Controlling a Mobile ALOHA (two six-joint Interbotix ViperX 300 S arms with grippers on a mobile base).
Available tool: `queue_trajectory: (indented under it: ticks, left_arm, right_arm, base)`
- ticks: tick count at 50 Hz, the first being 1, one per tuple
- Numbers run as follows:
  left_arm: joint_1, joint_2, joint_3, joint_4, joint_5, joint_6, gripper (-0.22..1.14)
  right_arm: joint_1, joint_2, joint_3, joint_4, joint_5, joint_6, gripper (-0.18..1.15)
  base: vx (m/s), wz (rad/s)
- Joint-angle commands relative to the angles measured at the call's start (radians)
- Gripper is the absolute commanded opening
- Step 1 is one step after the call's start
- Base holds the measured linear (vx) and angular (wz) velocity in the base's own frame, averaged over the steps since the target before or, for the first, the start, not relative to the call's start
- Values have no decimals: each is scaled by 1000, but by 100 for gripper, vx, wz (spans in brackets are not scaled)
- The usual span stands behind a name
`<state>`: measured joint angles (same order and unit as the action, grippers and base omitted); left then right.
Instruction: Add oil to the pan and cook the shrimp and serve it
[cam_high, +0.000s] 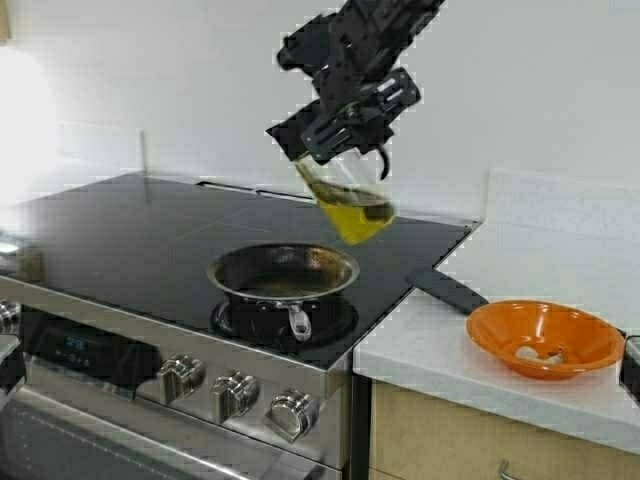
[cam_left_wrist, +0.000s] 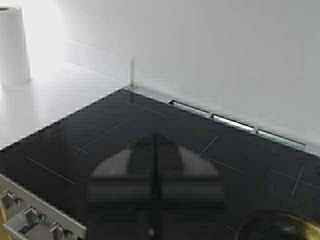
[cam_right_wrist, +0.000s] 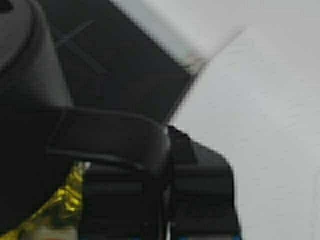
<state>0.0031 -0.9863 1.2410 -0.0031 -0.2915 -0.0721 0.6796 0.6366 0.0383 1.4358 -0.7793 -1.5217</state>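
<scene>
My right gripper (cam_high: 350, 112) is shut on the black handle of the clear jug (cam_high: 348, 195), holding it tilted in the air above the far right side of the pan (cam_high: 283, 273). The golden oil (cam_high: 358, 218) pools in the jug's lower end, and no stream shows. In the right wrist view the black handle (cam_right_wrist: 110, 135) fills the frame beside a bit of yellow oil (cam_right_wrist: 67, 200). The steel pan sits on the front right burner, dark inside. Pale shrimp (cam_high: 540, 352) lie in the orange bowl (cam_high: 520, 325). My left gripper (cam_left_wrist: 155, 185) hangs shut over the black cooktop.
The orange bowl stands on the white counter (cam_high: 430, 340) right of the stove. A black utensil handle (cam_high: 450, 290) lies at the counter's edge. Knobs (cam_high: 235, 392) line the stove front. A paper towel roll (cam_left_wrist: 12, 45) stands far left. The pan's rim (cam_left_wrist: 280, 225) shows in the left wrist view.
</scene>
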Motion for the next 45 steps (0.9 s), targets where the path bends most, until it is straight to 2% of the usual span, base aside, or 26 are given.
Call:
queue_trajectory:
  ticks: [1, 8, 17, 30, 37, 45]
  left_arm:
    - [3, 5, -8, -2, -5, 2, 3]
    - [3, 5, -8, 0, -3, 2, 3]
    - [2, 5, -8, -2, -5, 2, 3]
    - [3, 5, -9, 0, -5, 0, 3]
    - [3, 5, -9, 0, -5, 0, 3]
    - [3, 5, -8, 0, -5, 0, 3]
  right_arm:
    - [-12, -120, 6, -20, 57, 120, 7]
    - [-40, -175, 28, -29, 130, 262, 7]
    - [-98, -295, 94, -52, 308, 446, 7]
    - [-172, -522, 302, -238, 374, 557, 7]
    - [-275, -670, 434, -313, 376, 635, 7]
    - [-460, -772, 514, -390, 402, 680, 7]
  base:
    - [0, 0]
    - [0, 0]
    - [0, 0]
    - [0, 0]
    - [0, 0]
    - [0, 0]
